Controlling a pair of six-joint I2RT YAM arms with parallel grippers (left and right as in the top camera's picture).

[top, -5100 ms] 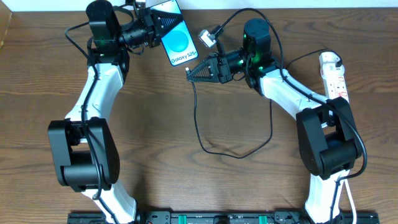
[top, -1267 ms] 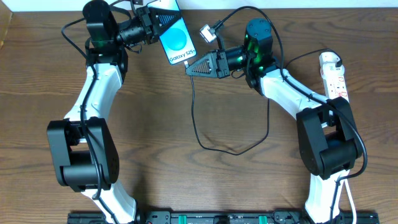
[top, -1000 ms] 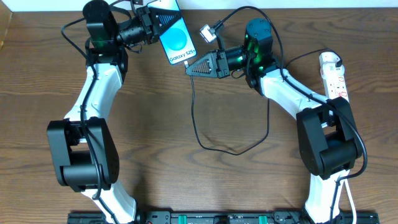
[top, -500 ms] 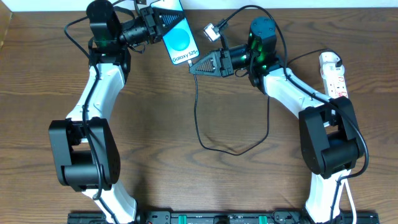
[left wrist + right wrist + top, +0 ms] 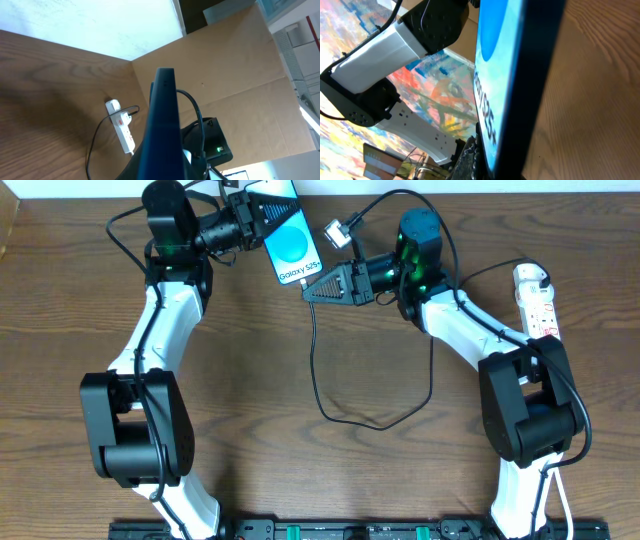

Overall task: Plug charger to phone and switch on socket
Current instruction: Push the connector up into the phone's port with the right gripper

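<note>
The phone (image 5: 291,242), its blue screen lit, is lifted over the far middle of the table, and my left gripper (image 5: 262,218) is shut on its upper end. In the left wrist view I see it edge-on as a dark slab (image 5: 162,125). My right gripper (image 5: 310,290) is shut on the plug end of the charger (image 5: 315,370), right at the phone's lower end. The thin black cable hangs down and loops across the table. The plug tip itself is hidden. In the right wrist view the phone (image 5: 495,75) runs down the middle of the frame. The socket (image 5: 538,305) lies at the far right, also in the left wrist view (image 5: 121,131).
A brown cardboard wall (image 5: 240,65) stands beyond the table's right side. The right arm (image 5: 455,320) stretches from the front right toward the phone, the left arm (image 5: 160,330) from the front left. A black rail (image 5: 350,530) runs along the front edge.
The left gripper and the phone have shifted slightly to the right. The right gripper's tip stays at the phone's lower end.
</note>
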